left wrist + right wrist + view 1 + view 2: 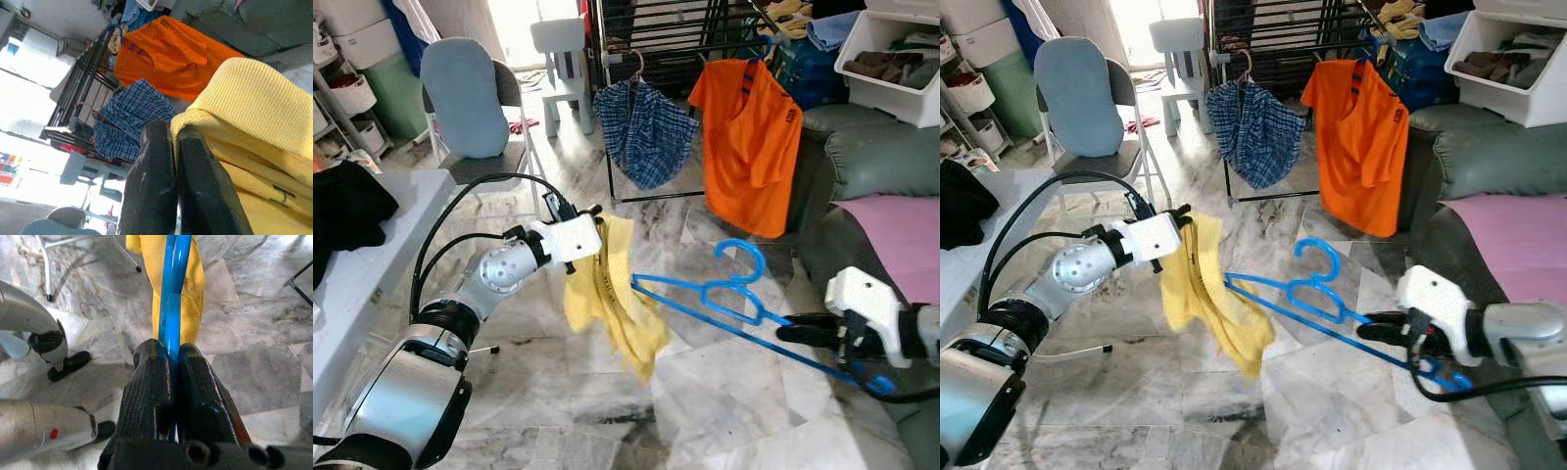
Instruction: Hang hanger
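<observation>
The garment is being threaded onto the hanger, by my reading, with the hanging itself yet to come. Nearest, on the right, the right claw (788, 331) is clamped tight on one end of the blue hanger (705, 294), its two black fingers pinching the plastic with no gap between them. The hanger is held upright above the marble floor (705, 401), its far arm pushed into the yellow garment (607, 294) and its hook (741, 257) turned up. To the left, the left claw (595, 217) is pressed closed on the top edge of that yellow cloth, which droops from it.

The next move likely calls for drawing the cloth further along the hanger's arm so both shoulders seat, then carrying the hook to the black drying rack (656, 39) far ahead, where a blue checked garment (644, 132) and an orange shirt (749, 142) already hang.

Far right, a white bin (891, 83) above the grey sofa (871, 162) holds dark folded clothes. Far left, white drawers (357, 44) stand behind a folding chair (470, 103); what they hold I cannot tell.
</observation>
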Controlling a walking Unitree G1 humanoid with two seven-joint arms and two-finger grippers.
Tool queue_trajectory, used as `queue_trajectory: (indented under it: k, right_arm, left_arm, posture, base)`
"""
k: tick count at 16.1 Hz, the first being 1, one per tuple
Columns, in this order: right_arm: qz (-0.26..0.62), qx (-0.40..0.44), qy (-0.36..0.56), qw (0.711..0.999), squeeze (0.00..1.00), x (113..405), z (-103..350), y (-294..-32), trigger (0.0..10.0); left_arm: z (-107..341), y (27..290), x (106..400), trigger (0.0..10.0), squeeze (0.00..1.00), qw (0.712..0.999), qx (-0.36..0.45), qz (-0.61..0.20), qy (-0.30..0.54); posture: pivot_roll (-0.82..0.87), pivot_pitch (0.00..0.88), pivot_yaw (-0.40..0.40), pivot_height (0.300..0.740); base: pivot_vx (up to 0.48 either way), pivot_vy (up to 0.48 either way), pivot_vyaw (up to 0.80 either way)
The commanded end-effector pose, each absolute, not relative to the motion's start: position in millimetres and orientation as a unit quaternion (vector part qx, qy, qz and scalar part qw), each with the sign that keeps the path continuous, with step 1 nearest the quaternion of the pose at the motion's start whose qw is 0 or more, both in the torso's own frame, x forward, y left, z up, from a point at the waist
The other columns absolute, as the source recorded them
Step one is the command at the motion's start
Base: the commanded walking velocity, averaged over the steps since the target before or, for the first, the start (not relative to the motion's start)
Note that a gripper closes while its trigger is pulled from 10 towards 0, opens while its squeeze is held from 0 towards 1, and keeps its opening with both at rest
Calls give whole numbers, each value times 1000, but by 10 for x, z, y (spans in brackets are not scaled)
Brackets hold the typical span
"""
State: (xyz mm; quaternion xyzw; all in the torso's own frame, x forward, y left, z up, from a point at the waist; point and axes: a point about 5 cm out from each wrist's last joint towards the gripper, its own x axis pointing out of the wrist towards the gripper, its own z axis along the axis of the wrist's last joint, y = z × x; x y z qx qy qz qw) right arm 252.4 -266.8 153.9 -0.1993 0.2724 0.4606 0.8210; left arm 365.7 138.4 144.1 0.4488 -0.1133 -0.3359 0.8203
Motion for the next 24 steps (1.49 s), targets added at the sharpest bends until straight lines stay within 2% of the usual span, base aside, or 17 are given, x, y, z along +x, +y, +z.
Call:
queue_trajectory:
  k: [1, 5, 8, 11, 12, 13, 15, 17, 18, 20, 24]
  right_arm:
    - [473, -199, 262, 817, 0, 2519, 1578, -2629, 10000]
    - [471, -182, 241, 829, 0, 2591, 1441, -2426, 10000]
    - [454, -181, 235, 840, 0, 2660, 1342, -2345, 10000]
    - [398, -180, 233, 869, 0, 2790, 1158, -2293, 10000]
    - [387, -171, 238, 874, 0, 2808, 1078, -2247, 10000]
    - [388, -169, 239, 874, 0, 2806, 1063, -2233, 10000]
    - [387, -155, 257, 872, 0, 2787, 904, -2181, 10000]
    - [372, -145, 263, 879, 0, 2809, 853, -2195, 10000]
    - [343, -141, 266, 890, 0, 2858, 808, -2224, 10000]
    - [331, -137, 263, 896, 0, 2888, 806, -2238, 10000]
    - [330, -141, 246, 901, 0, 2930, 875, -2238, 10000]
  left_arm:
    - [1575, 1405, 3705, 10000, 0, 818, 456, -326, -132]
    - [1612, 1278, 3680, 10000, 0, 818, 434, -341, -161]
    - [1676, 1265, 3706, 10000, 0, 831, 415, -329, -171]
    - [1888, 1214, 3769, 10000, 0, 862, 352, -309, -197]
    - [1976, 1227, 3806, 10000, 0, 881, 314, -290, -202]
    - [1996, 1232, 3814, 10000, 0, 886, 303, -286, -202]
    - [2203, 1257, 3868, 10000, 0, 914, 219, -257, -224]
    - [2285, 1255, 3897, 10000, 0, 926, 178, -244, -227]
    - [2328, 1261, 3926, 10000, 0, 939, 125, -232, -219]
    - [2305, 1268, 3929, 10000, 0, 944, 101, -234, -209]
    - [2166, 1232, 3868, 10000, 0, 933, 134, -269, -198]
  posture:
    - [-194, 0, 119, 740]
    - [-184, 0, 121, 740]
    - [-182, 0, 119, 740]
    - [-175, 0, 115, 740]
    - [-172, 0, 114, 740]
    - [-172, 0, 114, 740]
    - [-169, 0, 111, 740]
    - [-166, 0, 104, 740]
    - [-166, 0, 104, 740]
    - [-166, 0, 104, 740]
    - [-164, 0, 105, 740]
  base:
    - [0, 0, 0]
    - [0, 0, 0]
    - [0, 0, 0]
    - [0, 0, 0]
    - [0, 0, 0]
    - [0, 0, 0]
    - [0, 0, 0]
    - [0, 0, 0]
    - [0, 0, 0]
    - [0, 0, 0]
    - [0, 0, 0]
